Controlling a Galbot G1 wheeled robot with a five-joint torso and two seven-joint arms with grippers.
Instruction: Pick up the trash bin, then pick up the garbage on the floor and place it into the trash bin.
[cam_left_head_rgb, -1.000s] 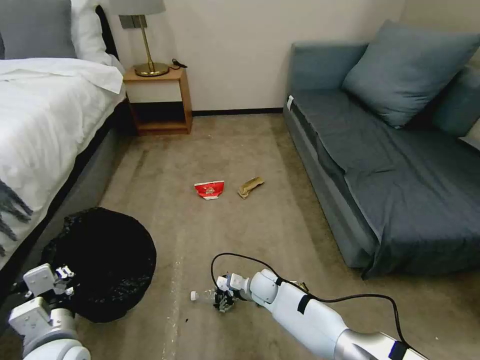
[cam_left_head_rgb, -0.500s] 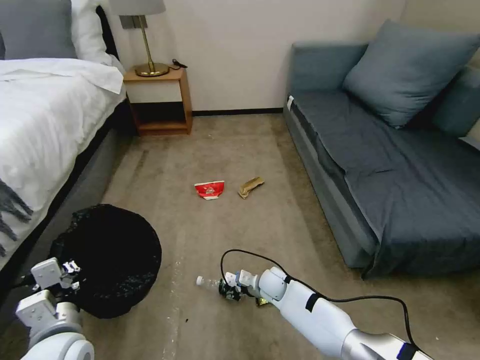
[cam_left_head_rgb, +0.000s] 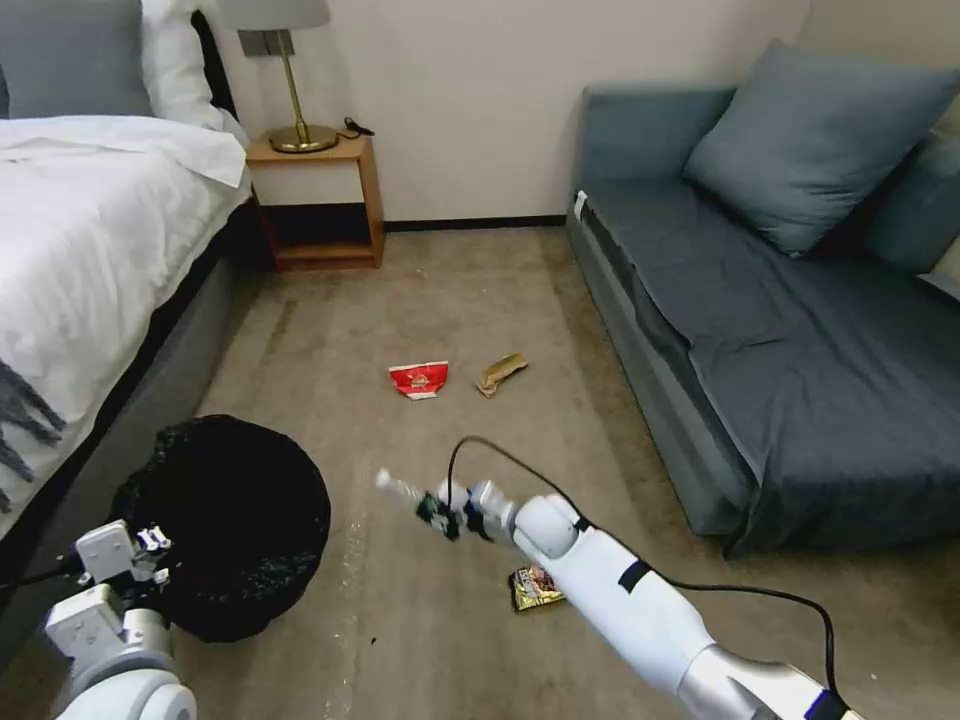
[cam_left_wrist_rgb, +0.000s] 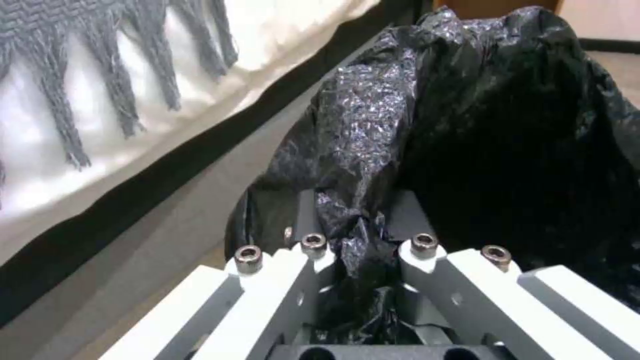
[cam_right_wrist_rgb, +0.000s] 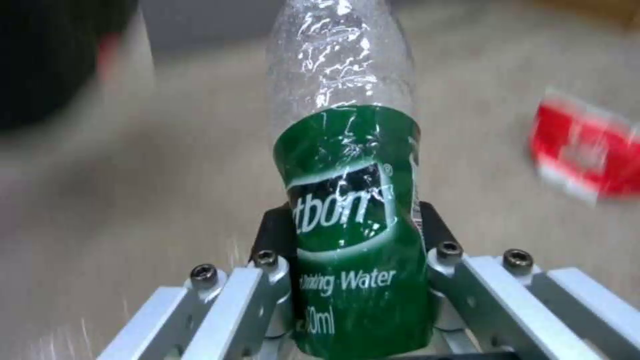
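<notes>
A: Largest item?
B: Trash bin (cam_left_head_rgb: 225, 525), held off the floor beside the bed (cam_left_head_rgb: 90, 250); left gripper (cam_left_wrist_rgb: 360, 250) jaws clamped on its black liner.

A: Smaller?
B: Bottle (cam_right_wrist_rgb: 350, 200), lifted, clamped in right gripper (cam_left_head_rgb: 440, 512) jaws. Snack bag (cam_left_head_rgb: 419, 379), wrappers lie loose. Advice: carry cap-first over the bin's rim, then release.

You are reading print in one place: the green label of the clear plastic bottle (cam_right_wrist_rgb: 347, 200), which is sitting clamped between the fingers of the right gripper (cam_right_wrist_rgb: 353, 250). Just beyond the fingertips, white letters are showing as "tbon" with a small registered mark after them; the start of that word is curving out of sight. Level with the fingers, a smaller white line is reading "inking Water", its first letters partly cut off. Nearest the gripper body, "0ml" is showing, with the leading digits hidden. Nothing else is legible.
</notes>
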